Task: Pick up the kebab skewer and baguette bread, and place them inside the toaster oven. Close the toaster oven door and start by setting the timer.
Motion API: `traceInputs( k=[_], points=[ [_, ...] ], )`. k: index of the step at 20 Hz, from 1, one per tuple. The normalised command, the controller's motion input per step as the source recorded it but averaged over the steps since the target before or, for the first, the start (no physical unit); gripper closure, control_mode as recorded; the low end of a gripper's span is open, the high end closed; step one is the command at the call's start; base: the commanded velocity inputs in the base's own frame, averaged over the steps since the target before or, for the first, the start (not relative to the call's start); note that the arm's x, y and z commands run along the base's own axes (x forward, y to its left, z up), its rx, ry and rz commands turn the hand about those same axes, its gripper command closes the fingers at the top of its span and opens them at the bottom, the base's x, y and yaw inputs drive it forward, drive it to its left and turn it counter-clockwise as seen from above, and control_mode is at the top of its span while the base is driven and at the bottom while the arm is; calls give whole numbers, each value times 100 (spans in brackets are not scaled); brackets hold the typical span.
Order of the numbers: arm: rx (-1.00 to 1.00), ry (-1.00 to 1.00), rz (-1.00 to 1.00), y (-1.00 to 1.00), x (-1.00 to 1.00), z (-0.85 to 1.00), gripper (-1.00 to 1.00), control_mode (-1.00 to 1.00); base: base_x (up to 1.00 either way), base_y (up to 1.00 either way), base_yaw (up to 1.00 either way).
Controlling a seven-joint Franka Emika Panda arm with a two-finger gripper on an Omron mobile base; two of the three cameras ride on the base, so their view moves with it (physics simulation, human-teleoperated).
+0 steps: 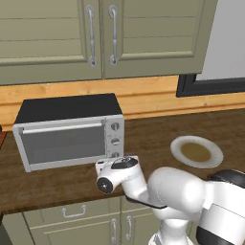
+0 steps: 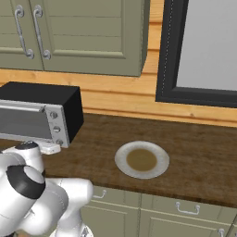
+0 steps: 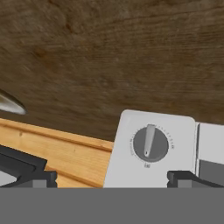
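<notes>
The toaster oven (image 1: 67, 108) (image 2: 44, 96) stands on the wooden counter with its toaster oven door (image 1: 62, 141) (image 2: 22, 121) shut. The kebab skewer and the baguette bread are hidden. My gripper (image 3: 109, 178) is open, right in front of the oven's knob column at counter height. In the hand view, which is rolled upside down, a grey round knob (image 3: 150, 143) on the silver panel sits between my two dark fingertips (image 3: 186, 177), apart from both. My white hand (image 1: 119, 164) (image 2: 46, 148) is just below the lowest knob in the left base view.
A round plate (image 1: 178, 146) (image 2: 121, 159) with a brown centre lies on the counter to the right of the oven. Wall cabinets (image 1: 95, 33) hang above. A dark window frame (image 2: 166, 69) is at the back right.
</notes>
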Motion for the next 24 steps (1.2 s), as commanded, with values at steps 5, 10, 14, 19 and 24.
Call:
traceInputs(
  k=[5, 10, 14, 19, 24],
  points=[
    [0, 0, 7, -46, 14, -19, -100, -100, 0, 0, 0],
    [0, 0, 7, -27, 10, -19, -100, -100, 0, 0, 0],
    [0, 0, 7, -5, 2, -18, -100, -100, 0, 0, 0],
    [0, 0, 7, -10, 2, -10, -100, -100, 0, 0, 0],
    [0, 0, 7, -21, 5, -4, -100, -100, 0, 0, 0]
  ],
)
